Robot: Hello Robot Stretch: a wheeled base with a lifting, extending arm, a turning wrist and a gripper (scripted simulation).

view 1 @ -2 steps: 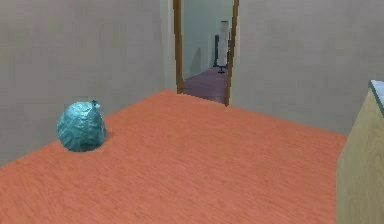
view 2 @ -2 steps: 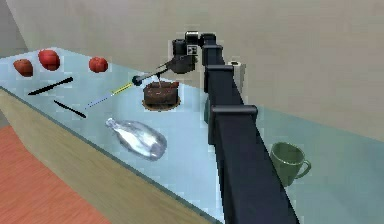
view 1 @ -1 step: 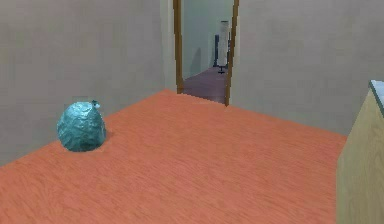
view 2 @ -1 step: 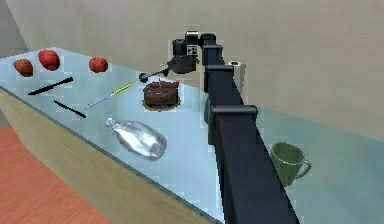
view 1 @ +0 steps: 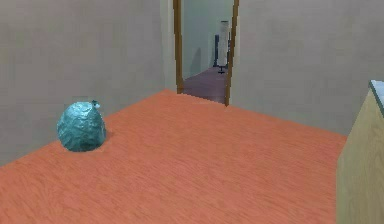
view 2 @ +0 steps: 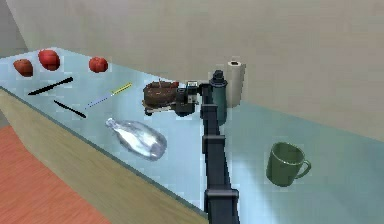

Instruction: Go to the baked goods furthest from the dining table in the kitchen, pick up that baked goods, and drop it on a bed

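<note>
Baked goods (view 2: pixel 157 94): a dark brown lump lying on the pale blue countertop (view 2: pixel 330 150), seen in the arm side view just left of centre. Gripper (view 2: pixel 176 99) right at the lump's right-hand side; contact cannot be told. The set of the gripper's fingers cannot be made out, and with the lump resting on the counter at its far end, it cannot be told whether it holds anything. Arm (view 2: pixel 214 160) a dark square bar running up from the bottom edge across the counter.

Just right of the arm's far end, a white paper towel roll (view 2: pixel 236 80) stands upright. Nearer the camera, left of the arm, a clear glass bottle (view 2: pixel 137 137) lies on its side. Right of the arm, a green mug (view 2: pixel 286 163), upright, well apart from the lump. Farther left: a thin yellow stick (view 2: pixel 110 95), two black utensils (view 2: pixel 50 87), three red round fruits (view 2: pixel 49 59) near the counter's end.

Forward view: orange floor (view 1: pixel 200 170), a teal crumpled ball (view 1: pixel 81 126) on it at left, an open doorway (view 1: pixel 206 50) in the far wall, tan counter side (view 1: pixel 364 165) at the right edge
</note>
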